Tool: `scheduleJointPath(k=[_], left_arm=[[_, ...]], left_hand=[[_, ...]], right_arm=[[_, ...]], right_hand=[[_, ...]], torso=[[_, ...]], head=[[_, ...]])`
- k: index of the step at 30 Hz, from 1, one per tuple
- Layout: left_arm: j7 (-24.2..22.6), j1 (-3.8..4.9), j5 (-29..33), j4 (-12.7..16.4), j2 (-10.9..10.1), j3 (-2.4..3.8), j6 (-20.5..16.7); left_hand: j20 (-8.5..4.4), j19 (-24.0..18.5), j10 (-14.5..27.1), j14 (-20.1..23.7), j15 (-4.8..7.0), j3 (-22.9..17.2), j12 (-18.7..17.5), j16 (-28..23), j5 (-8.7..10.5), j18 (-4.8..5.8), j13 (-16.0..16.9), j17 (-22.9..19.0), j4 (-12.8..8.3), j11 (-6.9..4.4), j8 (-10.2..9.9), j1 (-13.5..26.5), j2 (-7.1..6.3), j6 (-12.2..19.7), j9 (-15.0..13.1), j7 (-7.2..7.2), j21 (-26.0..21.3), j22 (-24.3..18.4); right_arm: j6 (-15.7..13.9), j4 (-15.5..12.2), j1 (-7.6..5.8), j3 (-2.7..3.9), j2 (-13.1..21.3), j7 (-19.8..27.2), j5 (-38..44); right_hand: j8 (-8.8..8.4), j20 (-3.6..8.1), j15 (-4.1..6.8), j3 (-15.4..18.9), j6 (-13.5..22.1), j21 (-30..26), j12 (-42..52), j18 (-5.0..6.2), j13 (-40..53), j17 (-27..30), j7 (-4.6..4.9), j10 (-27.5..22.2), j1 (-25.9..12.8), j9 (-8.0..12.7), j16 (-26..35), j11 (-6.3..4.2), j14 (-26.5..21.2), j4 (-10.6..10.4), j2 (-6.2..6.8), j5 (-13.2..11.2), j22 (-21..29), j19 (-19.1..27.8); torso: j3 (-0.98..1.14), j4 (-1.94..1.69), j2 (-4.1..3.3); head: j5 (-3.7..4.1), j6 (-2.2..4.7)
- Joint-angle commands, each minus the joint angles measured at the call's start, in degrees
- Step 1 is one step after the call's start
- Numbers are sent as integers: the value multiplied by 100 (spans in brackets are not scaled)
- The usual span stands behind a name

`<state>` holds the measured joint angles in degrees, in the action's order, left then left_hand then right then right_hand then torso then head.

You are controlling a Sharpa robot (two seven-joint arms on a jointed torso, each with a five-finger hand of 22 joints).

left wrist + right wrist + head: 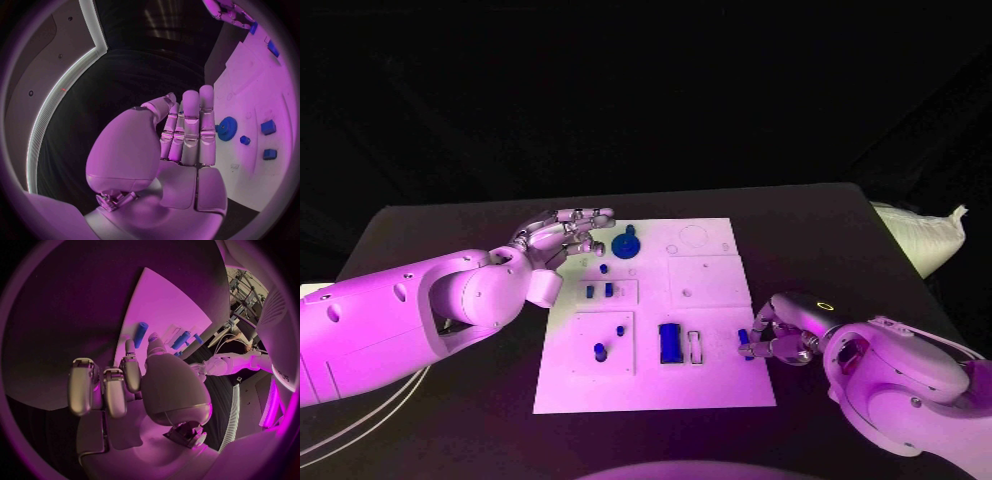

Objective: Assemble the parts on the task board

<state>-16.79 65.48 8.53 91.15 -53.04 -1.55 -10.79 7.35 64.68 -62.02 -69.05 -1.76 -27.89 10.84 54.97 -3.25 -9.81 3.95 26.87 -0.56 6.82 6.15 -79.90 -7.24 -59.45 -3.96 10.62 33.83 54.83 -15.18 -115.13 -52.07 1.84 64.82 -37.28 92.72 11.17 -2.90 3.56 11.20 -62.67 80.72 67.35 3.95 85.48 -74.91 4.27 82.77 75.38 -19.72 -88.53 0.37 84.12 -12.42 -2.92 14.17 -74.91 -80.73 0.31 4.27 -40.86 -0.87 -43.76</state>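
Your left hand [564, 233] hovers at the far left corner of the white rectangular task board [718, 385], fingers straight and together, holding nothing, just beside the round blue gear-shaped part [626, 244]. Your right hand [779, 338] sits at the board's right edge with fingers curled by a small blue peg [746, 339]; you cannot tell whether it grips it. The long blue rectangular block [671, 343] lies flat mid-board, long axis running near to far, with bare black table [444, 420] around the board.

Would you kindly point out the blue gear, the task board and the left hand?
blue gear [626, 244], head view, its round face.
task board [711, 385], head view, bare near corner.
left hand [564, 233], head view, its knuckles.
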Motion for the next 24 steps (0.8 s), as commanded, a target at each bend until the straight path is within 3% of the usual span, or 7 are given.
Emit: scheduleJointPath(k=[1, 9, 14, 18, 24], left_arm=[[-30, 1, -25, 15, 4, 3, 112], [-28, 1, -25, 16, 3, 3, 116], [-25, 1, -26, 19, 3, 3, 116], [-22, 1, -26, 18, 3, 3, 117], [-17, 1, -26, 16, 5, 3, 119]], left_hand=[[-3, -24, 31, 38, 14, 35, 9, -6, -1, -65, -7, -5, -12, -6, 17, 16, 51, 32, 6, 21, -19, -8], [-3, -24, 31, 38, 14, 35, 9, -6, -1, -65, -7, -5, -12, -6, 17, 16, 51, 32, 6, 21, -19, -8], [-3, -24, 31, 38, 14, 35, 9, -6, -1, -65, -7, -5, -12, -6, 17, 16, 51, 32, 6, 21, -19, -8], [-1, -32, 44, 52, 12, 45, 25, -6, -1, -65, -7, -17, -22, -4, 25, 18, 62, 34, 6, 23, -30, -15], [-1, -32, 44, 52, 12, 45, 25, -6, -1, -65, -7, -17, -22, -4, 25, 18, 62, 34, 6, 23, -30, -15]], right_arm=[[164, 42, 26, -2, -63, -40, 256], [275, 142, 60, -2, -196, -73, 388], [484, 229, 81, -2, -282, -213, 501], [776, 310, 128, -3, -388, -322, 673], [1011, 374, 192, -4, -519, -409, 880]], right_hand=[[-2, -3, 12, -12, -45, -33, 1, -44, -977, -1156, -6, -2, 187, -10, 20, -55, 514, -7, -125, -9, -98, 17], [-47, 18, 30, -116, -40, -25, 7, -48, -968, -1184, -15, -1, 406, -18, 8, -69, 520, 86, -146, -36, -115, 6], [-99, 49, 63, -467, -44, -19, 3, -52, -962, -1217, -42, -13, 917, -21, -8, -100, 527, 362, -259, -558, -130, -5], [-142, 55, 54, -704, -63, -1, 49, -60, -925, -1289, -28, -4, 1167, -21, -42, -89, 542, 571, -211, -708, -161, -24], [-175, 49, 45, -907, -111, 30, 387, -71, -707, -1360, -19, 109, 1284, -24, -76, -82, 557, 746, -145, -738, -208, -54]], torso=[[-2, -1, 5], [-1, 5, 4], [0, 3, 3], [0, -3, 5], [3, -1, 7]], head=[[-10, -9], [-24, -18], [-32, -20], [-36, -34], [-51, -41]])
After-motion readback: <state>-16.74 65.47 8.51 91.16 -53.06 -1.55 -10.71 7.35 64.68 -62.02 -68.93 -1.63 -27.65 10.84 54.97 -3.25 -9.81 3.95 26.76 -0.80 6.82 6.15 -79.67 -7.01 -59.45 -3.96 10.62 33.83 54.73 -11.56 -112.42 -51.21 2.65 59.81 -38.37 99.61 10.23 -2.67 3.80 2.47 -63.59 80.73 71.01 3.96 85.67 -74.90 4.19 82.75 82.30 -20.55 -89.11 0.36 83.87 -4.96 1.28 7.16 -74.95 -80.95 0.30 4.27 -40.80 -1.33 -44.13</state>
